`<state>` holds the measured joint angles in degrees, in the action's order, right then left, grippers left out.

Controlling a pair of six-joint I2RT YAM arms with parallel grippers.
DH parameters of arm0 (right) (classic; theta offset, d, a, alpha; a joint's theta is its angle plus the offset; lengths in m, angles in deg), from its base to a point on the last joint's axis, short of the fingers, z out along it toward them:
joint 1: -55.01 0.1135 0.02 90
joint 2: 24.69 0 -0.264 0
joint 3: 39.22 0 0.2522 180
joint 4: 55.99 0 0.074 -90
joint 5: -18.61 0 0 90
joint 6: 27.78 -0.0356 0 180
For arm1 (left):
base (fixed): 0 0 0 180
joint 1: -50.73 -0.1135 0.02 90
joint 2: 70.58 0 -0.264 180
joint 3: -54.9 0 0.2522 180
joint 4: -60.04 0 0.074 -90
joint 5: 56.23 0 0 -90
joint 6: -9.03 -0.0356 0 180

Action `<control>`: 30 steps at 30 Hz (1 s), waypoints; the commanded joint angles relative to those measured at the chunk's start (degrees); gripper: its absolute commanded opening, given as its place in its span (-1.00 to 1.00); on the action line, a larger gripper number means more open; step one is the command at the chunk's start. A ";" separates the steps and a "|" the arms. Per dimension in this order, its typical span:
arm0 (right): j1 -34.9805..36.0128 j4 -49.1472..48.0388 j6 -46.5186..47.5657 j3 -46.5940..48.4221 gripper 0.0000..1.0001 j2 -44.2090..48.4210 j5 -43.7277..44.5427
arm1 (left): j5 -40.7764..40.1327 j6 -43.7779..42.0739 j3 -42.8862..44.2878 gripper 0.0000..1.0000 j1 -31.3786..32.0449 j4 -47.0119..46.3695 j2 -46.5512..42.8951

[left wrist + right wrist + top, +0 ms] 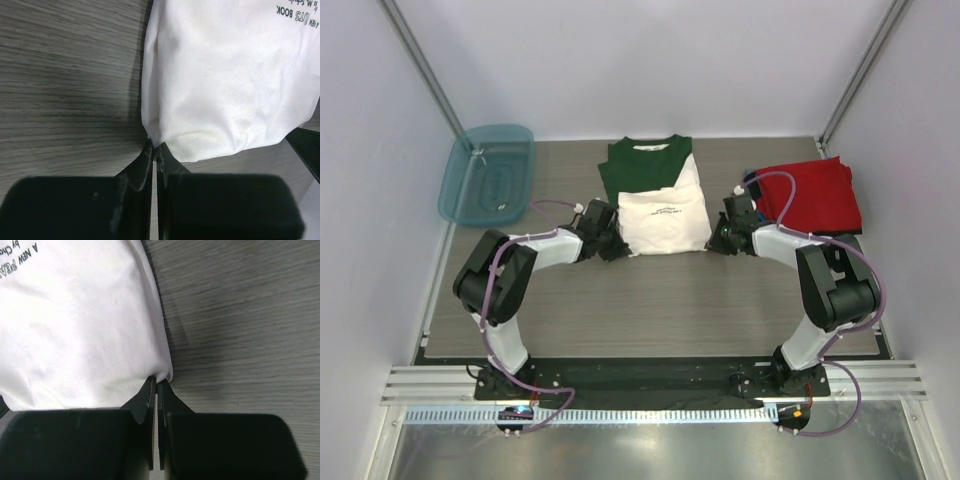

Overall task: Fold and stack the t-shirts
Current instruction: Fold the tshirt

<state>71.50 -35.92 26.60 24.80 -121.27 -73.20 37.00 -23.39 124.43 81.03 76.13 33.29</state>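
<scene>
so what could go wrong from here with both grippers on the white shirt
1. The left gripper and right gripper each pinch only the very edge of the white t-shirt with their tips, so a corner could slip out on the lift.
2. They may hold just one layer, so the fold might open.
3. The right arm sits close to the red t-shirt and could drag it.

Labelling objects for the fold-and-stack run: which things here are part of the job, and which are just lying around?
Job:
- white t-shirt, one near corner pinched by the left gripper, the other by the right gripper
- folded red t-shirt, far right

Lying about:
- teal tub, far left
</scene>
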 commanded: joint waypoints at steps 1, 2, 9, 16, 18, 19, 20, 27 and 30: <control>0.03 1.43 0.64 -1.48 -0.98 3.76 -1.62 | -1.38 -3.08 -0.66 -1.00 0.46 2.15 -0.25; 0.03 1.60 0.64 -1.83 -0.98 5.15 -1.97 | -1.03 -3.26 -0.92 -1.00 0.37 2.94 -1.04; 0.12 6.43 1.78 -5.26 -0.97 14.12 -5.22 | 3.19 -4.32 -5.40 -1.00 0.89 6.20 -10.69; 1.70 11.26 0.99 -10.79 -0.97 24.05 -6.98 | 4.68 -1.95 -12.51 -1.00 3.71 7.78 -20.18; 2.23 12.58 0.81 -11.76 -0.98 28.25 -7.34 | 4.86 -0.89 -13.49 -1.00 4.67 9.52 -22.83; 2.40 13.29 0.55 -12.46 -0.98 29.59 -7.51 | 4.78 -0.72 -13.75 -1.00 5.20 10.58 -25.45; 2.75 14.77 0.46 -12.73 -0.98 30.99 -7.60 | 4.60 -0.37 -13.84 -1.00 6.07 11.64 -26.69; 3.28 21.90 0.28 -10.19 -0.98 40.67 -7.25 | 6.36 1.48 -12.62 -1.00 7.58 18.92 -36.28; 3.20 23.75 2.12 -6.24 -0.98 39.72 -6.46 | 6.01 0.52 -8.58 -1.00 7.49 22.70 -37.25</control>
<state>74.45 -14.80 27.26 13.81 -81.29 -79.93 41.76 -22.82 111.69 88.53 93.88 -2.49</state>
